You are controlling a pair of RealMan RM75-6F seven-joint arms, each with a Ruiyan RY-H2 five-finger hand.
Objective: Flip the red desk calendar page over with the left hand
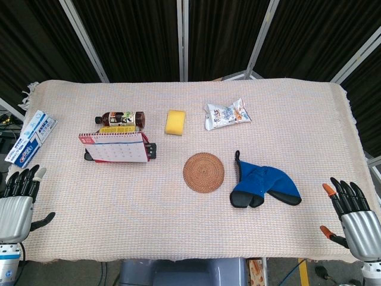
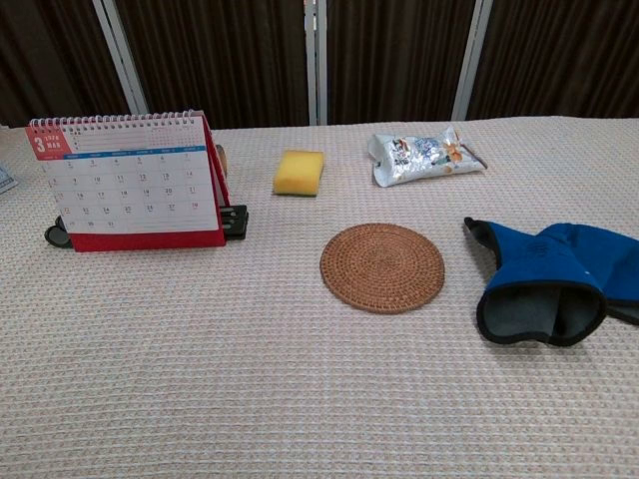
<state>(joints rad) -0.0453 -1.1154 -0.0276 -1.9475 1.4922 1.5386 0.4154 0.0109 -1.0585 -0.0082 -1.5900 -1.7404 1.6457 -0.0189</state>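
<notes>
Both hands' fingers [image 1: 24, 179] spread, holding nothing.

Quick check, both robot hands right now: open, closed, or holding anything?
Left robot hand: open, holding nothing, at the near left table edge.
Right robot hand: open, holding nothing, at the near right edge.

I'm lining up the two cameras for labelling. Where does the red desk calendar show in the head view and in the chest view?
Head view: the red desk calendar stands left of centre, in front of a brown bottle.
Chest view: the calendar fills the upper left, its March page facing the camera.
Shared landmark: the yellow sponge lies to the calendar's right in both views.
</notes>
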